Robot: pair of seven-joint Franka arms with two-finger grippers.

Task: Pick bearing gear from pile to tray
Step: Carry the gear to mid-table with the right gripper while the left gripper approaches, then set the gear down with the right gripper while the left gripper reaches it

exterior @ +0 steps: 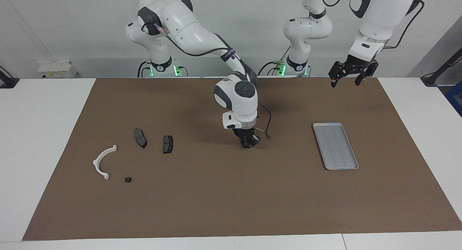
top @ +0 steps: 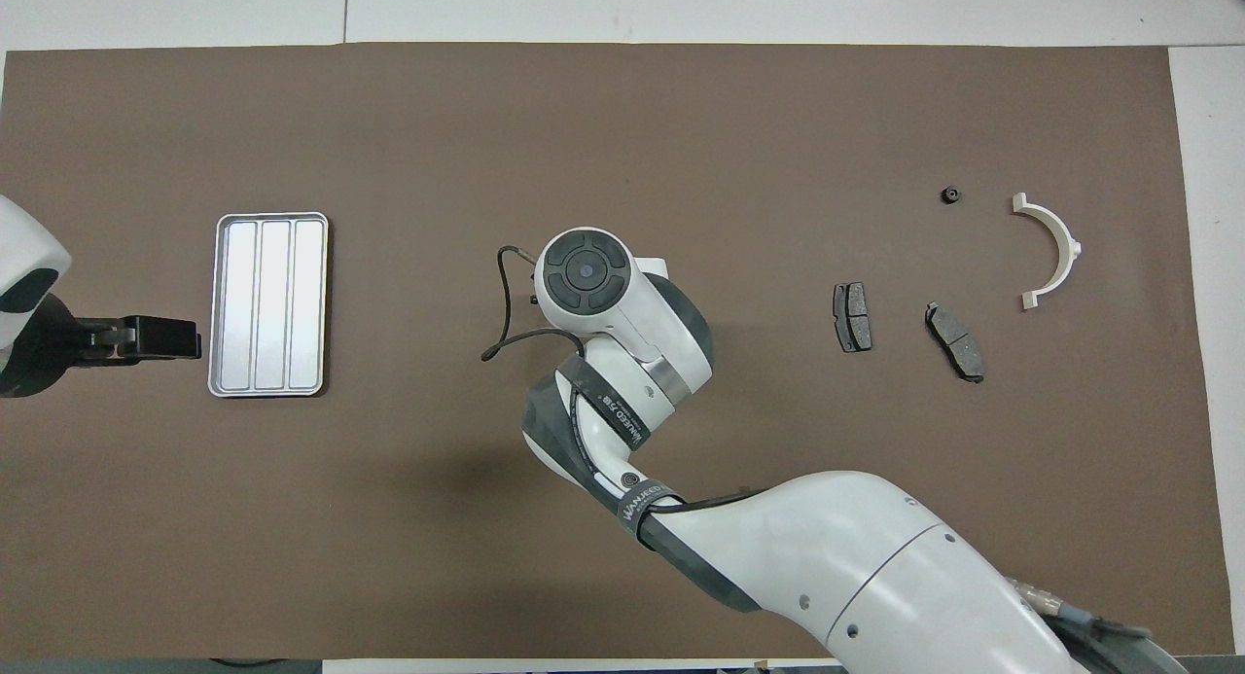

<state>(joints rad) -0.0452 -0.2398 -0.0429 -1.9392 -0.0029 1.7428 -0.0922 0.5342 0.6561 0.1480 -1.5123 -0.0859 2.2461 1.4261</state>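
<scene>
The pile lies toward the right arm's end of the table: a white curved bracket (exterior: 98, 159) (top: 1068, 241), two dark brake pads (exterior: 140, 137) (exterior: 168, 144) (top: 852, 316) (top: 955, 340) and one small black round piece (exterior: 127, 179) (top: 950, 195). My right gripper (exterior: 249, 143) hangs over the bare mat between pile and tray, shut on a small dark round part, the bearing gear (exterior: 246, 145). From overhead its wrist (top: 584, 270) hides both. The silver tray (exterior: 335, 146) (top: 270, 304) lies with nothing in it. My left gripper (exterior: 348, 77) (top: 195, 338) waits open, raised beside the tray.
A brown mat (exterior: 231, 199) covers most of the white table. A thin black cable (exterior: 267, 123) loops out from the right wrist. Small white boxes (exterior: 57, 68) sit at the table's edge by the robots, toward the right arm's end.
</scene>
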